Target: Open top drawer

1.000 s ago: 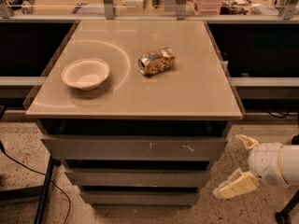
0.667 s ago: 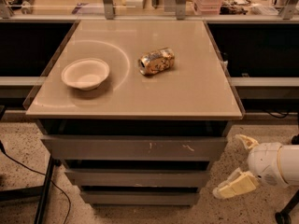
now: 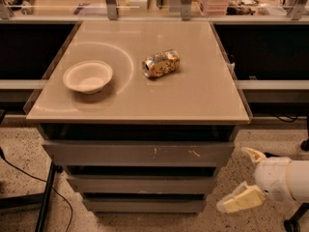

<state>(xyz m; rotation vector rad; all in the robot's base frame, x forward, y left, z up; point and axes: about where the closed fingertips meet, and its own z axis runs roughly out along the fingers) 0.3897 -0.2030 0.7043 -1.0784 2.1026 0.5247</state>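
The top drawer (image 3: pixel 120 152) is a wide grey handleless front just under the tabletop, with small pale scratches right of its centre. It sits slightly forward of the cabinet, with a dark gap above it. Two narrower grey drawer fronts step back below it. My gripper (image 3: pixel 244 178) is at the lower right, beside and a little below the drawer's right end, apart from it. Its two pale fingers are spread wide, one up and one down, holding nothing.
A beige tabletop (image 3: pixel 203 95) carries a white bowl (image 3: pixel 88 76) at the left and a crushed can (image 3: pixel 161 63) lying on its side near the middle. Dark open shelving flanks the cabinet. A black cable and stand leg (image 3: pixel 46 197) are on the speckled floor at left.
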